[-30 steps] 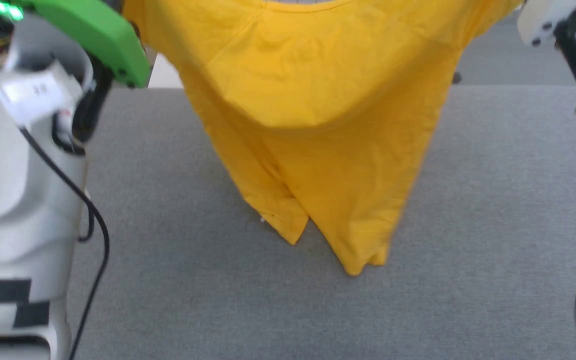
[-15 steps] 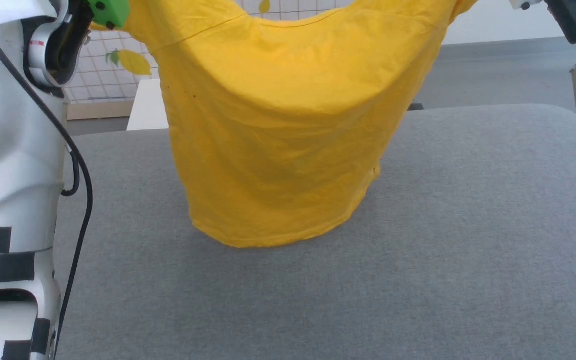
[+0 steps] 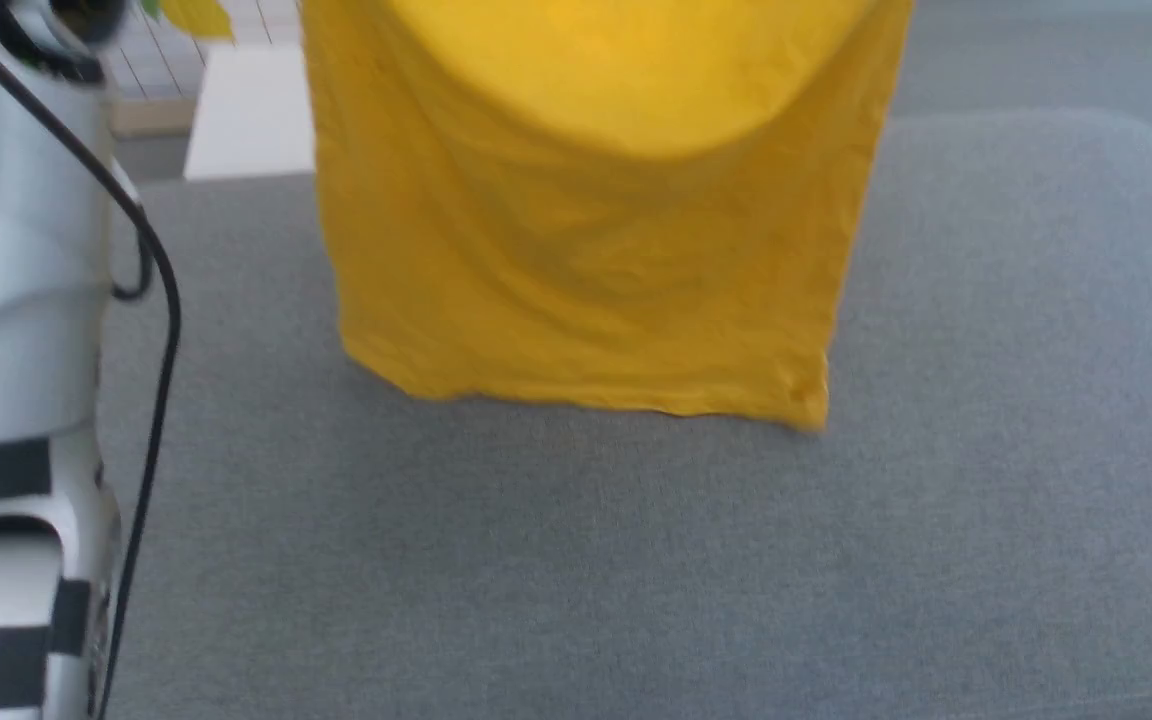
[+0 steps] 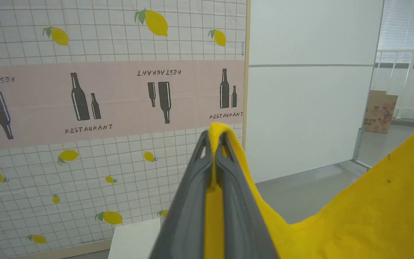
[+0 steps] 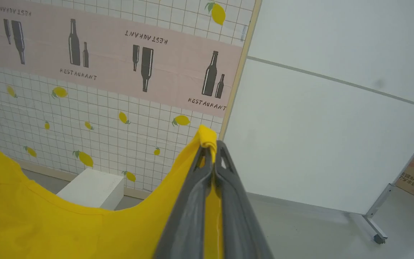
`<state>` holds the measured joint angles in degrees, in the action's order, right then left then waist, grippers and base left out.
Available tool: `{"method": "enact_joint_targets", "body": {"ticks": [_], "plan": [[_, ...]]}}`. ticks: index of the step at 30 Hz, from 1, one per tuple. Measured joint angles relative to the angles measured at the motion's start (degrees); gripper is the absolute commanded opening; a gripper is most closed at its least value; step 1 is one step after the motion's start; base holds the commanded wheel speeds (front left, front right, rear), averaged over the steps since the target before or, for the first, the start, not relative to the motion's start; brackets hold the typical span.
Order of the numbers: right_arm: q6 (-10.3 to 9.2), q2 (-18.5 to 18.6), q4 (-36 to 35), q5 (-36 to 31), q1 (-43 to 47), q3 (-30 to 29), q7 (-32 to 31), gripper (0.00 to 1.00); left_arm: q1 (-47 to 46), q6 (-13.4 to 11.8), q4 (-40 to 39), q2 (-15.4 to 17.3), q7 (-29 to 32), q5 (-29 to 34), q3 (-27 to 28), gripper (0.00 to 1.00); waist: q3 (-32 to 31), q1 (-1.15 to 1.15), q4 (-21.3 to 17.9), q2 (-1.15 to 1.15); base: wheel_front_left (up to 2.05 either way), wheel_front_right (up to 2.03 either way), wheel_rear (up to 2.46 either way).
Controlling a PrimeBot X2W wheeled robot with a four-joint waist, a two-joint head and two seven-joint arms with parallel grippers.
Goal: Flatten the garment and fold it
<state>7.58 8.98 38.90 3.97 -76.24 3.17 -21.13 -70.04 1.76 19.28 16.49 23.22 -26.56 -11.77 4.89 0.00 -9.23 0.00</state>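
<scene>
The left claw (image 4: pixel 214 138) and right claw (image 5: pixel 210 145) are each clamped tight on a fold of the garment (image 3: pixel 586 250), which hangs spread between them, hem low over the grey desk (image 3: pixel 636 560).

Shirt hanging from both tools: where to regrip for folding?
Probably the bottom hem corners, from the robot's side: the garment hangs flat, hem straight, corners exposed over the grey surface. The left tool and right tool are shut on its top edge.
</scene>
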Motion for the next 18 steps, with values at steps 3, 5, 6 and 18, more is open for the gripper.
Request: {"method": "enact_joint_targets", "body": {"ticks": [3, 5, 6, 18], "plan": [[0.01, -0.2, -0.3, -2.3, -3.3, 0.1, 1.5, 0.0, -4.2, -0.9, 0.3, 0.1, -3.0, 1.1, 0.5, 0.0, 3.4, 0.0, -0.5, 0.0, 0.0, 0.0, 0.0], [0.01, -0.3, -0.2, -4.4, -5.4, -0.2, 3.1, 0.0, -7.1, -1.5, 1.2, 0.1, -5.9, 2.3, 0.8, 0.0, 5.6, 0.0, -0.8, 0.0, 0.0, 0.0, 0.0], [0.0, -0.4, -0.1, -5.4, -6.6, -0.7, 4.3, 0.0, -8.9, -1.9, 2.1, 0.0, -7.8, 3.3, 0.9, 0.0, 6.9, 0.0, -1.0, 0.0, 0.0, 0.0, 0.0], [0.01, 0.8, 2.8, -23.4, -20.4, -1.7, 22.0, 0.0, -24.4, -3.3, 10.9, -3.2, -29.2, 6.2, 2.3, 0.0, 20.4, 0.01, -1.4, 0.0, 0.0, 0.0, 0.0]]}}
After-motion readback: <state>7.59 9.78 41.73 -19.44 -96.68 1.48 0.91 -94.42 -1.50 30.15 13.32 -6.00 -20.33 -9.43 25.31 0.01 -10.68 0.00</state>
